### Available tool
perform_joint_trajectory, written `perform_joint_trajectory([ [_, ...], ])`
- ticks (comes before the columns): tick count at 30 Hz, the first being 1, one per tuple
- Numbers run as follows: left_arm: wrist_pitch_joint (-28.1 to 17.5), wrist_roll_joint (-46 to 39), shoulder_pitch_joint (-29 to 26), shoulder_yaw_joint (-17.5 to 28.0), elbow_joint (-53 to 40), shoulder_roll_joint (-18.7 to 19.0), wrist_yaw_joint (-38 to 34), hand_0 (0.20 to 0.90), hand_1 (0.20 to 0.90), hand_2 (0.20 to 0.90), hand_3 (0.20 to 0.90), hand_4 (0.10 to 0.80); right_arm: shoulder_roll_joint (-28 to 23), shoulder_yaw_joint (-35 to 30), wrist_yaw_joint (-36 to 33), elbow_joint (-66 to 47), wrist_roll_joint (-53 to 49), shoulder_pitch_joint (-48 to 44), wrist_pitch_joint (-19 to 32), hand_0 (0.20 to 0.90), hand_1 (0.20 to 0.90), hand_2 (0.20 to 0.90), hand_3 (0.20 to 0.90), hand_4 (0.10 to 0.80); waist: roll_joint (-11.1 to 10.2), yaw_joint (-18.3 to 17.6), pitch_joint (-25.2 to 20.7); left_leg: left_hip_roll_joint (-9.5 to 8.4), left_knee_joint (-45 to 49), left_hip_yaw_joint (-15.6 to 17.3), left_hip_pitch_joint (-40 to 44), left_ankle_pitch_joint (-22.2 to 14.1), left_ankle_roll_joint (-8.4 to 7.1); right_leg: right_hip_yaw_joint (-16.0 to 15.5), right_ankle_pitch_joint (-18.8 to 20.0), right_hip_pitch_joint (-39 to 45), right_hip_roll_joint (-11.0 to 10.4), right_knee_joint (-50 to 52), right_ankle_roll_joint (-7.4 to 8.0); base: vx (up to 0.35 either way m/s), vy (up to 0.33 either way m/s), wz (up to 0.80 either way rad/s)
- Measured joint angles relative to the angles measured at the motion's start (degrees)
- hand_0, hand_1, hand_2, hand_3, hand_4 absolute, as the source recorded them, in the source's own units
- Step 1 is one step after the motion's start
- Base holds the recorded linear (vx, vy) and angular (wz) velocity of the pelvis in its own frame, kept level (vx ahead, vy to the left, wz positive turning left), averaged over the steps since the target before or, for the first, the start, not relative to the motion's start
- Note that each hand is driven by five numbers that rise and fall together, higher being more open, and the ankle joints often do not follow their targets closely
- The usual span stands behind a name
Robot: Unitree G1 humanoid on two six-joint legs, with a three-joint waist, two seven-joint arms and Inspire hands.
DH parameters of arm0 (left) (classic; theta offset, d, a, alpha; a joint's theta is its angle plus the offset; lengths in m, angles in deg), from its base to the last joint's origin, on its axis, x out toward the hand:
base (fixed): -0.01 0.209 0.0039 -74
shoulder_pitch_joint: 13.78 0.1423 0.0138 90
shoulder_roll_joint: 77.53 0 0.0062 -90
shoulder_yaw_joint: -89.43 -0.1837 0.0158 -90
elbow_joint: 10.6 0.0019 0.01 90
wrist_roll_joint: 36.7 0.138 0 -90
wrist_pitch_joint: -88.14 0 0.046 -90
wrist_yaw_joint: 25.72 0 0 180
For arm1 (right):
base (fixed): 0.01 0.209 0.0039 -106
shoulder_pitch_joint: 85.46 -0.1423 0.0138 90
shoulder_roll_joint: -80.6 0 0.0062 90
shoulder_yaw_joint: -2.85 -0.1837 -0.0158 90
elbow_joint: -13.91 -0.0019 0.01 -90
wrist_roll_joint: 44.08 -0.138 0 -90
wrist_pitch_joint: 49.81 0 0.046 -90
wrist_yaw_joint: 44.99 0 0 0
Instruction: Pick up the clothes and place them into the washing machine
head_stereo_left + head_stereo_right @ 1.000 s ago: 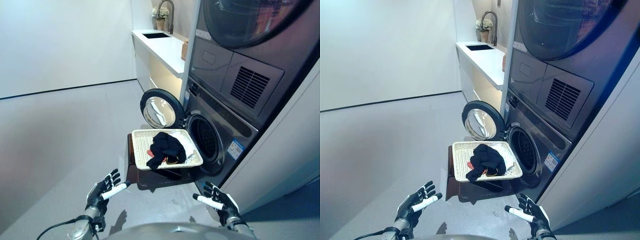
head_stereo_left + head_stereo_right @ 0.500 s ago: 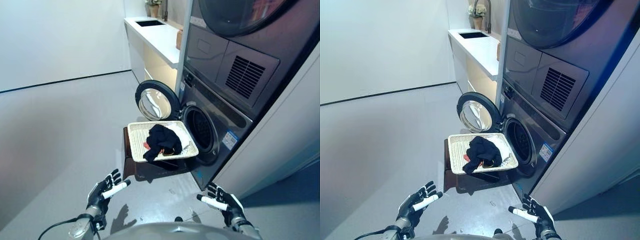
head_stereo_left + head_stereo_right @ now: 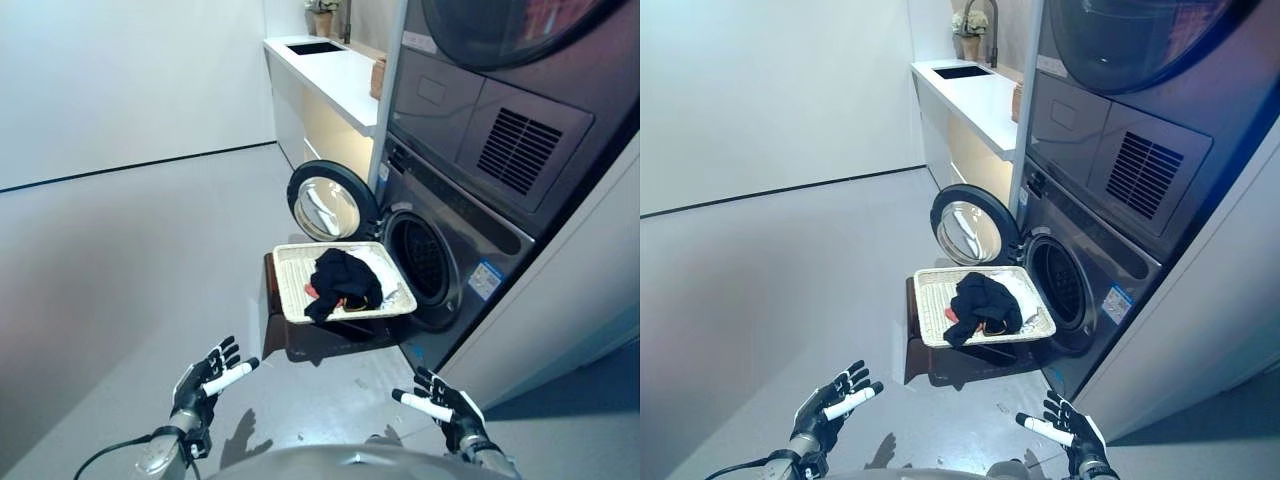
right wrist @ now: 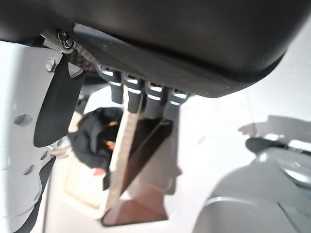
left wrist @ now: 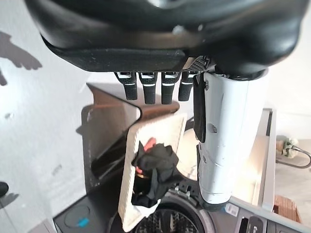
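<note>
A pile of black clothes (image 3: 343,280) with a bit of red and white underneath lies in a white woven basket (image 3: 292,283) on a dark stand (image 3: 290,335) in front of the lower washing machine (image 3: 447,255). The machine's round door (image 3: 330,203) is swung open to the left and the drum opening (image 3: 424,262) shows dark. My left hand (image 3: 203,381) hangs low at the lower left, open, holding nothing, well short of the basket. At the lower right my right hand (image 3: 444,406) is open and empty too. The clothes (image 5: 153,167) also show in the left wrist view.
A second machine (image 3: 520,70) is stacked above the washer. A white counter (image 3: 335,75) with a sink and tap runs along the wall beyond. A white panel (image 3: 570,300) stands to the right of the machines. Grey floor (image 3: 120,260) spreads to the left.
The whole picture has shifted, so the camera moved; basket and washer now sit slightly further right. Both hands stay low, open and empty.
</note>
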Motion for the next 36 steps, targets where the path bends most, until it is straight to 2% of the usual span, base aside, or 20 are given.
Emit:
perform_joint_trajectory([
  [2, 0.00, 0.10, 0.27, 0.30, 0.43, 0.07, -0.27, 0.900, 0.900, 0.900, 0.900, 0.800, 0.48, 0.04, -0.03, -0.02, -0.03, 0.18, -0.10, 0.900, 0.900, 0.900, 0.900, 0.800, 0.69, -0.31, 0.36, 0.22, -0.66, -0.11, 0.03, 0.44, 1.27, -3.06, -3.06, -2.12, -1.34, 4.47, -2.30, 0.194, -0.001, 0.14],
  [3, 0.01, 0.09, 0.33, 0.53, 0.45, 0.16, -0.38, 0.900, 0.900, 0.900, 0.900, 0.800, 0.55, 0.04, -0.05, -0.04, -0.05, 0.31, -0.11, 0.900, 0.900, 0.900, 0.900, 0.800, 0.24, -0.46, 0.57, 0.09, -0.88, -0.21, -0.02, 0.57, 0.97, -2.96, -5.06, -3.19, -1.61, 6.52, -2.45, 0.286, -0.068, 0.21],
  [5, -0.03, 0.02, 0.66, 1.25, 0.49, 0.09, -0.62, 0.900, 0.900, 0.900, 0.900, 0.800, 0.60, -0.09, -0.13, -0.03, -0.69, -0.02, 0.00, 0.900, 0.900, 0.900, 0.900, 0.800, 0.02, -0.46, 0.16, -0.14, -1.23, -0.31, -1.03, 0.59, 1.04, -3.80, -7.14, -3.71, -1.93, 2.29, -0.94, 0.324, -0.100, 0.00],
  [7, -0.01, -0.11, 0.31, 1.46, 1.03, 0.11, -1.20, 0.900, 0.900, 0.900, 0.900, 0.800, 0.77, -0.06, -0.18, -0.03, -1.87, -1.32, -0.03, 0.900, 0.900, 0.900, 0.900, 0.800, -0.30, -0.70, 1.20, -0.05, -2.13, -0.63, -1.76, 0.89, 1.44, -4.18, -6.51, -4.25, -1.93, -7.00, 0.95, 0.304, -0.092, -0.17],
  [8, 0.00, -0.11, 0.31, 1.44, 1.60, 0.07, -1.20, 0.900, 0.900, 0.900, 0.900, 0.800, 0.94, -0.03, -0.30, -0.02, -1.91, -1.40, -0.07, 0.900, 0.900, 0.900, 0.900, 0.800, -0.07, -1.19, 1.64, 0.14, -2.44, -1.12, -1.65, 0.97, 1.29, -4.74, -5.52, -4.01, -2.16, -13.35, 2.50, 0.388, -0.107, -0.11],
  [10, 0.00, -0.16, 0.65, 1.54, 2.18, -0.18, -1.55, 0.900, 0.900, 0.900, 0.900, 0.800, 1.52, 0.09, -0.66, -0.01, -1.88, -1.34, -0.10, 0.900, 0.900, 0.900, 0.900, 0.800, -1.25, -2.02, 1.29, 0.22, -2.96, -1.50, -1.02, 0.17, -0.51, -6.72, -4.50, -3.89, -2.91, -19.05, 4.01, 0.375, -0.110, 0.00],
  [12, -0.01, -0.12, 0.72, 1.19, 2.14, -0.22, -1.68, 0.900, 0.900, 0.900, 0.900, 0.800, 2.32, 0.12, -1.36, 0.09, -1.85, -0.27, -0.12, 0.900, 0.900, 0.900, 0.900, 0.800, -3.27, -3.07, 0.69, 0.31, -4.00, -3.28, 1.14, -0.89, -2.60, -6.61, -4.94, -2.27, -3.23, -19.15, 3.86, 0.449, -0.161, 0.32],
  [13, 0.04, -0.07, 0.56, 1.10, 2.36, -0.66, -1.86, 0.900, 0.900, 0.900, 0.900, 0.800, 2.59, 0.01, -1.42, 0.36, -1.85, 0.69, -0.15, 0.900, 0.900, 0.900, 0.900, 0.800, -3.88, -3.71, -0.07, 0.92, -4.74, -5.06, 2.18, -1.53, -3.70, -5.75, -2.68, -1.20, -2.67, -18.35, 2.97, 0.354, -0.179, 0.82],
  [14, 0.04, -0.05, -0.24, 0.30, 2.68, -2.05, -2.01, 0.900, 0.900, 0.900, 0.900, 0.800, 2.40, -0.62, -1.67, 0.66, -1.87, 1.75, -0.15, 0.900, 0.900, 0.900, 0.900, 0.800, -2.94, -4.61, -0.33, 3.56, -5.22, -7.14, 2.78, -1.96, -5.24, -5.55, -2.11, -0.31, -0.39, -16.52, 2.81, 0.308, -0.219, 1.08],
  [15, -0.01, -0.01, -0.56, -1.35, 2.24, -2.89, -1.87, 0.900, 0.900, 0.900, 0.900, 0.800, 1.69, -0.73, -2.04, 0.98, -1.90, 2.58, -0.16, 0.900, 0.900, 0.900, 0.900, 0.800, -1.22, -5.27, -1.07, 6.28, -6.15, -7.60, 3.77, -1.69, -6.79, -5.67, -2.56, 0.23, 2.22, -15.31, 1.24, 0.313, -0.265, 0.97],
  [16, -0.01, 0.06, -1.12, -2.53, 2.09, -3.70, -1.47, 0.900, 0.900, 0.900, 0.900, 0.800, 0.79, -0.65, -2.49, 1.20, -2.03, 2.51, -0.16, 0.900, 0.900, 0.900, 0.900, 0.800, 0.02, -5.16, -1.51, 8.13, -5.86, -7.35, 3.25, -1.70, -8.05, -5.82, -3.08, 0.24, 3.97, -14.32, -0.90, 0.335, -0.284, 0.71],
  [17, 0.01, 0.03, -1.63, -3.06, 1.90, -5.03, -1.36, 0.900, 0.900, 0.900, 0.900, 0.800, -0.28, -0.66, -2.56, 1.42, -2.09, 1.73, -0.15, 0.900, 0.900, 0.900, 0.900, 0.800, 1.31, -5.36, -1.98, 10.02, -5.99, -7.41, 3.25, -1.78, -8.61, -6.82, -3.85, 0.17, 5.56, -13.45, -2.99, 0.345, -0.237, 0.35],
  [18, -0.02, -0.13, -2.08, -3.10, 1.74, -5.60, -1.34, 0.900, 0.900, 0.900, 0.900, 0.800, -0.94, -0.54, -2.54, 1.93, -2.08, 0.17, -0.15, 0.900, 0.900, 0.900, 0.900, 0.800, 1.92, -5.18, -1.97, 11.46, -6.05, -7.54, 3.08, -1.41, -9.06, -7.49, -4.81, 0.14, 6.46, -12.62, -3.79, 0.308, -0.187, 0.30],
  [21, -0.05, -1.50, -5.16, -3.45, 2.03, -5.13, -2.10, 0.900, 0.900, 0.900, 0.900, 0.800, -1.40, -1.21, -2.76, 2.30, -2.04, -4.29, 0.30, 0.900, 0.900, 0.900, 0.900, 0.800, 1.80, -6.61, -1.53, 12.81, -4.92, -8.81, 1.16, 0.14, -10.99, -10.22, -6.68, -0.33, 7.13, -10.91, -5.39, 0.245, -0.218, 0.39],
  [24, -0.13, -2.24, -7.70, -3.45, 1.99, -4.89, -2.67, 0.900, 0.900, 0.900, 0.900, 0.800, -1.72, -1.30, -3.03, 2.45, -2.79, -6.04, 1.42, 0.900, 0.900, 0.900, 0.900, 0.800, 2.20, -6.57, -1.64, 14.23, -4.55, -9.53, -0.57, 1.40, -12.22, -11.62, -9.55, -1.45, 8.18, -9.21, -5.49, 0.246, -0.236, 0.30],
  [27, -0.14, -2.62, -9.23, -3.44, 1.96, -3.86, -3.84, 0.900, 0.900, 0.900, 0.900, 0.800, -0.70, -1.14, -3.59, 3.21, -3.85, -6.42, 1.37, 0.900, 0.900, 0.900, 0.900, 0.800, 1.30, -6.19, -1.35, 14.29, 1.02, -9.78, -3.68, 1.87, -12.85, -9.33, -11.66, -1.76, 9.79, -8.28, -6.66, 0.256, -0.253, 0.18],
  [30, -0.08, -3.33, -8.84, -3.55, 2.03, -2.69, -4.13, 0.900, 0.900, 0.900, 0.900, 0.800, 0.13, -1.11, -3.69, 4.73, -3.90, -5.69, 1.34, 0.900, 0.900, 0.900, 0.900, 0.800, -0.84, -4.72, -0.61, 14.26, 12.33, -10.70, -7.06, 4.46, -15.73, -7.12, -12.71, 1.83, 11.16, -9.28, -8.81, 0.194, -0.231, -0.11],
  [33, -0.05, -3.48, -9.31, -3.83, 2.02, -2.75, -4.15, 0.900, 0.900, 0.900, 0.900, 0.800, 0.07, -0.37, -4.69, 4.94, -3.34, -4.35, 1.31, 0.900, 0.900, 0.900, 0.900, 0.800, -2.26, -3.44, -0.18, 14.26, 16.92, -9.90, -8.27, 8.35, -14.62, -7.05, -13.25, 4.03, 11.67, -10.11, -10.94, 0.204, -0.102, -0.05],
  [34, -0.11, -3.46, -10.10, -4.75, 1.86, -3.01, -4.09, 0.900, 0.900, 0.900, 0.900, 0.800, 0.24, 1.01, -4.92, 4.85, -3.27, -4.20, 1.25, 0.900, 0.900, 0.900, 0.900, 0.800, -3.37, -2.74, 0.32, 13.61, 20.52, -8.78, -10.93, 8.28, -14.20, -6.88, -13.50, 4.28, 11.77, -10.99, -11.32, 0.200, 0.000, -0.11],
  [36, -0.03, -3.41, -10.70, -5.97, 1.91, -3.24, -4.02, 0.900, 0.900, 0.900, 0.900, 0.800, 1.09, 1.10, -4.95, 4.83, -3.33, -4.29, 1.25, 0.900, 0.900, 0.900, 0.900, 0.800, -4.22, -1.70, 1.13, 11.92, 18.16, -6.69, -11.71, 6.53, -12.16, -6.07, -12.19, 6.20, 11.77, -13.05, -12.70, 0.236, 0.049, -0.13],
])
